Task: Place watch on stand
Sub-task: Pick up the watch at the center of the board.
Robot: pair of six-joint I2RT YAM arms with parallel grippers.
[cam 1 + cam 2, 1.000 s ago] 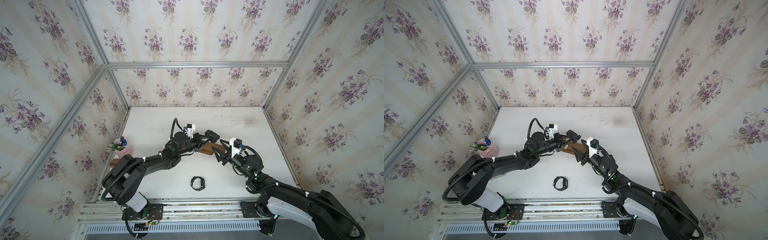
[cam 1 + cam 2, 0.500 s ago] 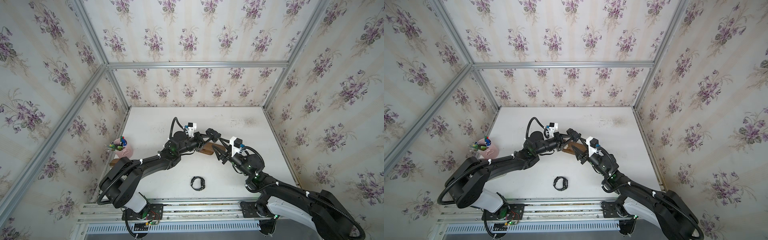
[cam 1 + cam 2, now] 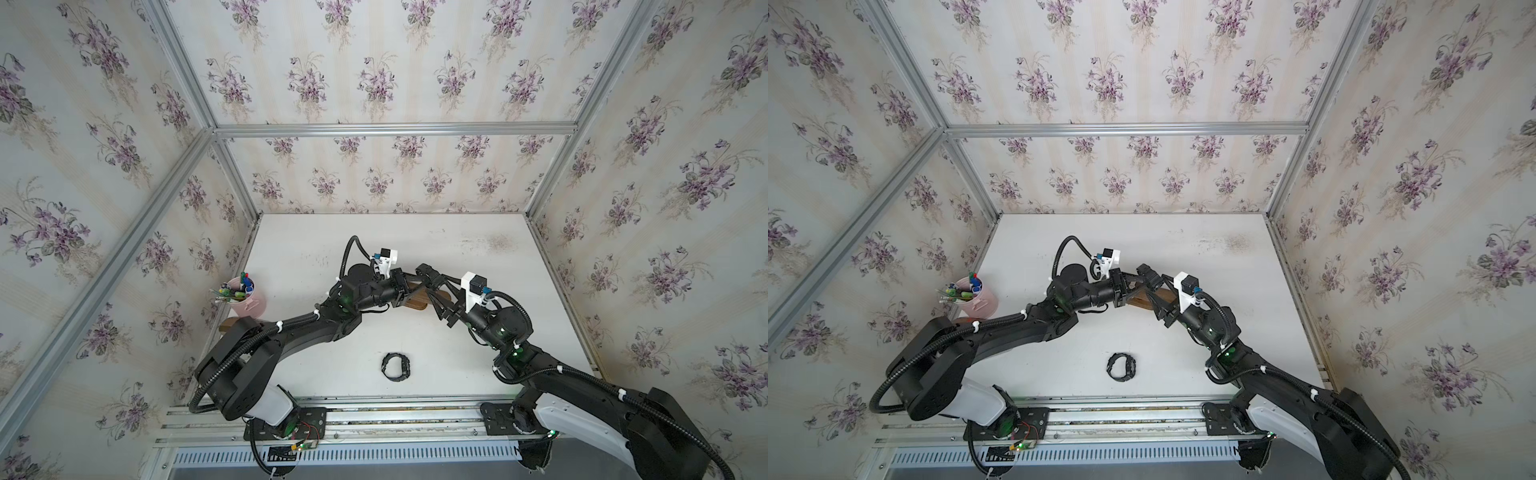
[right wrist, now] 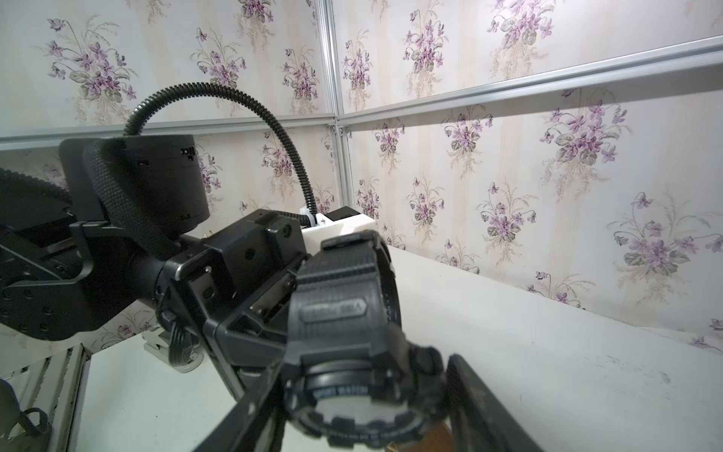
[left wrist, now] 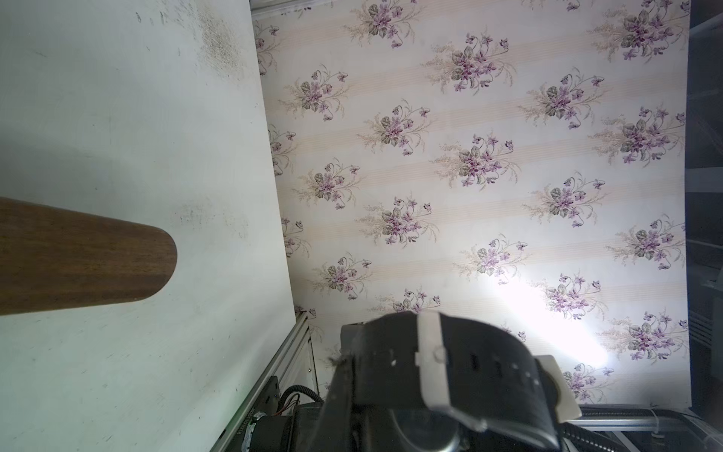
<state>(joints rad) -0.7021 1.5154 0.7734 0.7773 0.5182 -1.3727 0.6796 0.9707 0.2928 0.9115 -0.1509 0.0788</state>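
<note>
The white rectangular table (image 3: pixel 449 374) is closed in at the back and on both sides by floral-papered walls (image 3: pixel 374 183) on aluminium framing. Its front edge meets the aluminium rail (image 3: pixel 395 415) that carries both arm bases. Bare surface lies between the stand and the back wall, and between the stand and the right wall.

The dark brown wooden stand (image 3: pixel 419 306), a flat bar with rounded ends, sits near the table's centre, well apart from every edge. The left gripper (image 3: pixel 409 287) is closed on a watch's strap, well above the stand; wood shows beneath its fingers in both top views.

A pink plastic cup (image 3: pixel 255 303) holding pens stands near the left wall.

The right gripper (image 4: pixel 365 375) is closing on the black resin-strapped sport watch (image 4: pixel 348 344) at its case, one finger on each side. The watch hangs in the air above the bar, apart from it in the left wrist view, with its strap buckled into a loop. A second watch (image 3: pixel 396 366), also black, lies near the front edge between the two arms, well apart from the stand.
</note>
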